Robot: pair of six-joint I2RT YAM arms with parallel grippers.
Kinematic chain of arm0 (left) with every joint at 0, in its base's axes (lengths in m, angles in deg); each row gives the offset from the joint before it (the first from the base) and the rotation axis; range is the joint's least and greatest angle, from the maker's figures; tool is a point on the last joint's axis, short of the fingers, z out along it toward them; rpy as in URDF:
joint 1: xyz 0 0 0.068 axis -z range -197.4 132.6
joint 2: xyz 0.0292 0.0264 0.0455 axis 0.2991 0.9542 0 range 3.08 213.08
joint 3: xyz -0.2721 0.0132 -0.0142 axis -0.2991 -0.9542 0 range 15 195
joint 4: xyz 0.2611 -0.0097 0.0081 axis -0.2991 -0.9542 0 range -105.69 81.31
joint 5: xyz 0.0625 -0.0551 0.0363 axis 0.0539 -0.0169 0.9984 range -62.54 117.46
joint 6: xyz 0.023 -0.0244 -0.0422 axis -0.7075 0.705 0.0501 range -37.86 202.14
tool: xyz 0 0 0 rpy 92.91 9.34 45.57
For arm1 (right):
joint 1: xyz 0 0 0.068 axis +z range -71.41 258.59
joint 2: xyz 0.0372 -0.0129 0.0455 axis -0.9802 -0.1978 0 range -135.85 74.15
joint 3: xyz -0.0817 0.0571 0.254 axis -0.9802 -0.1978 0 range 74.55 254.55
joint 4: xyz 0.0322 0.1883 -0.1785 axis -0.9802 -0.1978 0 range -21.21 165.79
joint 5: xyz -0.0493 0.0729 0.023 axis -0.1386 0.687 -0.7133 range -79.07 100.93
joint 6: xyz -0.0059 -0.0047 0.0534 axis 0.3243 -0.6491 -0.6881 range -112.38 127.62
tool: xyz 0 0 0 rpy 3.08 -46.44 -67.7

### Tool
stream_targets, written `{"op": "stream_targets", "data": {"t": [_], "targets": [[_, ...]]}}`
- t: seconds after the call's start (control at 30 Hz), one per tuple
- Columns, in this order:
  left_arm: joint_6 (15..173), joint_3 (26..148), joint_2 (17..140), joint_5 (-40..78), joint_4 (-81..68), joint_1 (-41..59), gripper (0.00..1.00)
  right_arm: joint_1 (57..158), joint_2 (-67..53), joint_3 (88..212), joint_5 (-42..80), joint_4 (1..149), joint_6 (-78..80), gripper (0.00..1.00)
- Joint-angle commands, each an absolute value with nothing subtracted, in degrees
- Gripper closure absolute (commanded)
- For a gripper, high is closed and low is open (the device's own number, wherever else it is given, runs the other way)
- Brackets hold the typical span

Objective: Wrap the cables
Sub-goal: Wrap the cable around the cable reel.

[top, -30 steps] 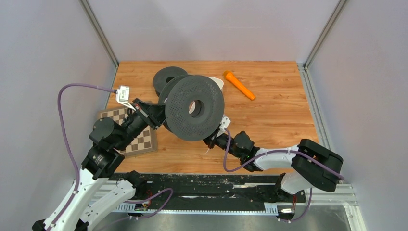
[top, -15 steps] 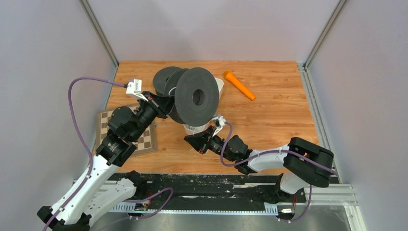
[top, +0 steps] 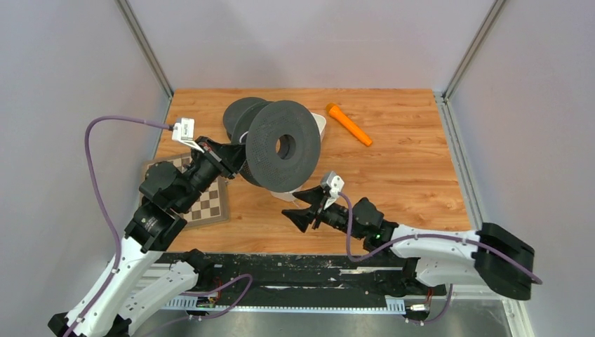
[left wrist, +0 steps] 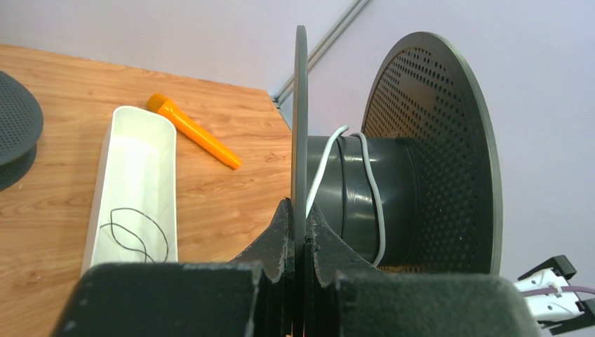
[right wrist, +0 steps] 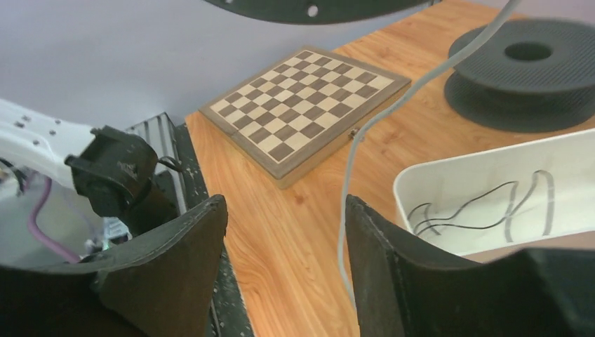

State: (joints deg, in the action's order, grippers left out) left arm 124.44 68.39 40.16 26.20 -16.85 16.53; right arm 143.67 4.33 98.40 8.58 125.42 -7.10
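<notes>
Left arm [top: 151, 225] rises from its base at the lower left of the frame and reaches up and to the right, elbow bent, wrist at left centre. Left gripper [top: 237, 157] has its jaws pressed together on the thin rim of a black spool [top: 266, 161]; the wrist view shows both fingers [left wrist: 277, 239] clamped flat against that rim. Right arm [top: 435, 246] lies low, stretched from the lower right of the frame towards the centre. Right gripper [top: 298, 206] points left, its jaws spread wide apart.
</notes>
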Motion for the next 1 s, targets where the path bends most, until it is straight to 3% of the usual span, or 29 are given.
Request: {"op": "stream_targets", "data": {"t": [0.0,0.13,0.3,0.7,0.97], "targets": [[126.56,74.29,40.01,25.51,-17.39,16.36,1.00,143.64,14.32,100.15,11.84,104.34,11.25,0.37],[127.78,76.56,41.32,24.49,-20.72,16.35,1.00,144.31,20.16,102.50,11.62,91.65,24.03,0.38],[128.72,79.88,42.94,23.28,-25.50,16.35,1.00,151.21,23.69,100.75,7.85,89.85,50.37,0.40],[130.04,82.75,42.47,25.43,-31.43,16.35,1.00,156.63,9.67,104.64,-11.04,98.25,98.65,0.38],[131.04,83.62,42.77,23.48,-31.74,16.39,1.00,157.08,4.85,105.76,-10.05,103.04,111.27,0.35]]}}
